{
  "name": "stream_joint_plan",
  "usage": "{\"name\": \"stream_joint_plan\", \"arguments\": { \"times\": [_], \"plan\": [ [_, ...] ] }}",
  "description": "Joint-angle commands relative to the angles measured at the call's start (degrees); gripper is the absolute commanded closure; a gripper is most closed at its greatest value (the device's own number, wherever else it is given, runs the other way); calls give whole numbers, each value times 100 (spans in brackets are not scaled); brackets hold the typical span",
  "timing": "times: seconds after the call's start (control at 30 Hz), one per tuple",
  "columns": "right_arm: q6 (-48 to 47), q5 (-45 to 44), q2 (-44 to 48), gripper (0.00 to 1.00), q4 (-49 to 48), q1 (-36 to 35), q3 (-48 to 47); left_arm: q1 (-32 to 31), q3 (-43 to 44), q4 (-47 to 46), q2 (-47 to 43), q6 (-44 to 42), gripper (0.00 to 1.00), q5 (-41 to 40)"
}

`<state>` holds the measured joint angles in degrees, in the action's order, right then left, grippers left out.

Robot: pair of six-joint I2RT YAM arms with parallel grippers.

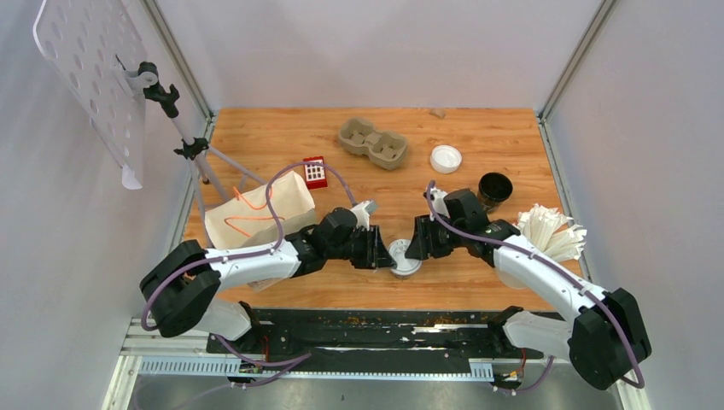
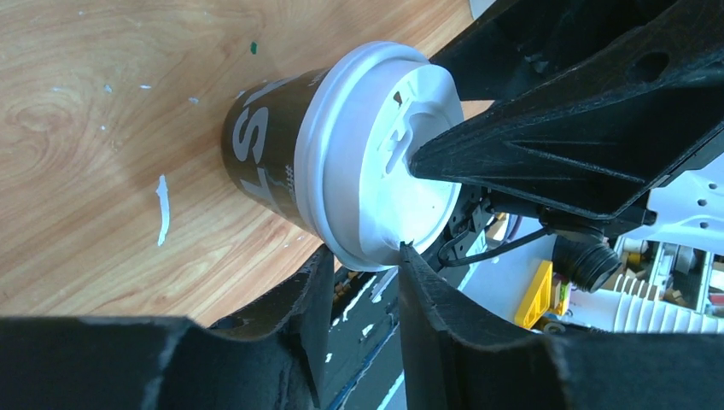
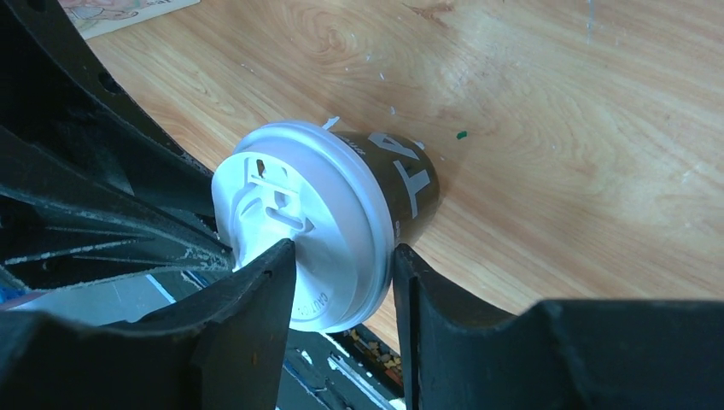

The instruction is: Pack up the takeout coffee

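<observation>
A takeout coffee cup (image 1: 404, 257) with dark sides and a white lid stands near the table's front edge, between both arms. My left gripper (image 1: 386, 254) reaches it from the left, my right gripper (image 1: 416, 248) from the right. In the left wrist view, my left gripper (image 2: 363, 254) is opening at the lid's rim on the cup (image 2: 265, 162). In the right wrist view, my right gripper (image 3: 341, 260) is opening at the lid's edge on the cup (image 3: 410, 179), one finger on the lid top, one under the rim. A second dark cup (image 1: 495, 186) stands open, with a loose white lid (image 1: 446, 158) nearby.
A pulp cup tray (image 1: 372, 143) lies at the back centre. A paper bag (image 1: 256, 213) lies at the left with a red item (image 1: 315, 172) behind it. A holder of white sticks (image 1: 551, 232) is beside the right arm. A white perforated board (image 1: 85, 68) hangs at the far left.
</observation>
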<state>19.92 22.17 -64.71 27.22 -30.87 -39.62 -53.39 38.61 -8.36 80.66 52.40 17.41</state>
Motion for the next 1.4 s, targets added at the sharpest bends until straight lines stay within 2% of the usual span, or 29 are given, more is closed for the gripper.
{"name": "stream_joint_plan", "arguments": {
  "times": [0.0,0.17,0.3,0.4,0.5,0.57,0.73,1.0,1.17,1.37],
  "plan": [
    [-714,-170,-266,53,157,17,-197,-188,-152,547,-42,112,57,-144],
    [-1100,81,-487,46,135,63,-598,-185,-203,-57,-98,395,47,-62],
    [-1353,112,-723,40,334,89,-925,-190,-185,-127,-164,389,42,-50],
    [-1412,144,-718,32,531,104,-1154,-183,-61,223,-455,182,35,-225],
    [-1275,137,-566,22,704,112,-1322,-190,229,942,-712,-190,29,-552],
    [-963,42,-462,19,857,109,-1408,-176,490,1473,-794,-491,27,-797],
    [492,-295,-203,23,1045,116,-1186,-110,1172,2396,-736,-1300,26,-1259],
    [2614,-662,1079,31,181,116,46,104,2125,3020,-153,-2254,29,-1337],
    [3039,-470,1285,38,-335,95,501,356,2388,3003,276,-2556,37,-917],
    [3168,-365,1256,45,-695,48,732,390,2465,2782,645,-2788,39,-294]
  ]
}}
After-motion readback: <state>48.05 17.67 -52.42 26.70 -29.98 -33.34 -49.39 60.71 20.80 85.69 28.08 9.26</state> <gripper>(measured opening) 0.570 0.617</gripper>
